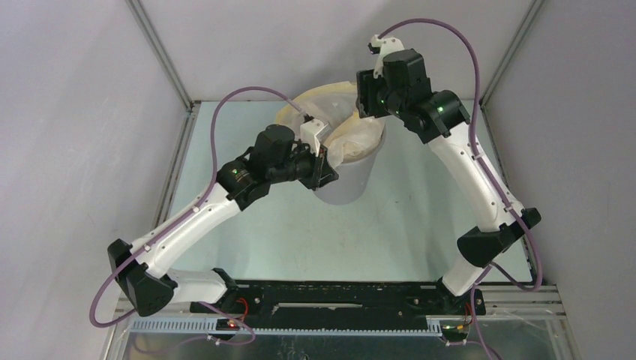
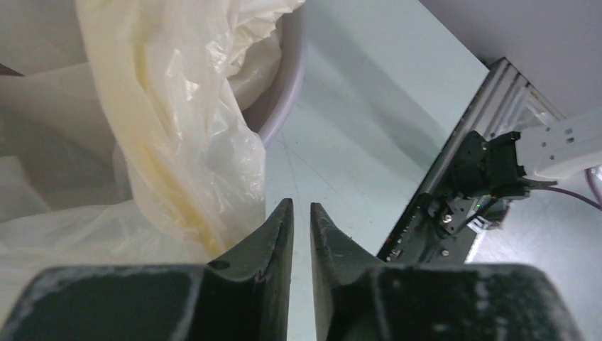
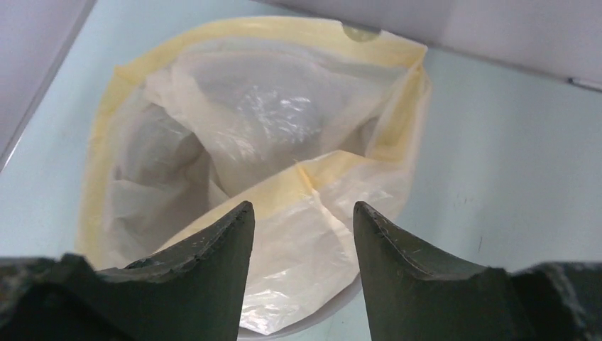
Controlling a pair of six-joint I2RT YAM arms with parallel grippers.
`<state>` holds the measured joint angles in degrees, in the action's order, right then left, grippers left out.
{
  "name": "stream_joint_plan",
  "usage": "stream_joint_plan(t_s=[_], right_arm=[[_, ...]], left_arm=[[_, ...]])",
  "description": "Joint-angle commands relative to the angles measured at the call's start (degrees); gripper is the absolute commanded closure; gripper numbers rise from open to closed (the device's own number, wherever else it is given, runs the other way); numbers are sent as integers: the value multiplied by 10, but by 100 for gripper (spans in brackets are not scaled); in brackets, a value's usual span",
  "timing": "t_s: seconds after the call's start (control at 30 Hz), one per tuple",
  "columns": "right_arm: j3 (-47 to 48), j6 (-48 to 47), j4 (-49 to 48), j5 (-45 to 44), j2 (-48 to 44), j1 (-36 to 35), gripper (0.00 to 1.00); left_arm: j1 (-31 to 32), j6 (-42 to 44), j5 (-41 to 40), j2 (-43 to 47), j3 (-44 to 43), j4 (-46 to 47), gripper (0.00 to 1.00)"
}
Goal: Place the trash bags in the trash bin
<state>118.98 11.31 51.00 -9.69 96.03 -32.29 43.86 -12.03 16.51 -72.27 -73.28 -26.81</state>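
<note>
Right wrist view: spread fingers (image 3: pixel 302 213) hover above the trash bag (image 3: pixel 270 142), which lines the trash bin (image 1: pixel 346 180). Left fingers (image 2: pixel 301 213), nearly pressed together and pinching nothing, sit just right of the bag's draped fold.

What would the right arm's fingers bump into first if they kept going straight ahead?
Most likely the trash bag draped over the trash bin: the open right gripper points down at its folded yellow edge, though depth is hard to judge.

Trash bag (image 3: pixel 284 135) pale cream, yellow band; bin (image 1: pixel 345 180) seemingly light grey.
</note>
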Motion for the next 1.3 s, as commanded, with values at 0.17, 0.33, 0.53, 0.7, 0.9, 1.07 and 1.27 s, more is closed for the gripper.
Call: stream_joint_plan(t_s=[0.17, 0.33, 0.53, 0.7, 0.9, 1.07, 1.27], right_arm=[[95, -110, 37, 59, 82, -13, 43], [144, -155, 66, 91, 129, -6, 31], [165, -161, 76, 115, 155, 3, 44], [157, -179, 101, 115, 127, -8, 81], [113, -177, 87, 97, 68, -16, 100], [87, -174, 77, 72, 39, -16, 100], [65, -161, 67, 55, 10, -15, 100]], left_arm=[[-4, -23, -59, 56, -38, 14, 64], [-61, -82, -54, 79, -29, 44, 58], [-100, -94, -19, 59, -48, 44, 42], [-107, -94, -1, 34, -67, 38, 39], [-107, -93, 16, -8, -100, 39, 34], [-107, -82, 21, -53, -141, 34, 27], [-107, -92, -36, -129, -234, -56, 25]])
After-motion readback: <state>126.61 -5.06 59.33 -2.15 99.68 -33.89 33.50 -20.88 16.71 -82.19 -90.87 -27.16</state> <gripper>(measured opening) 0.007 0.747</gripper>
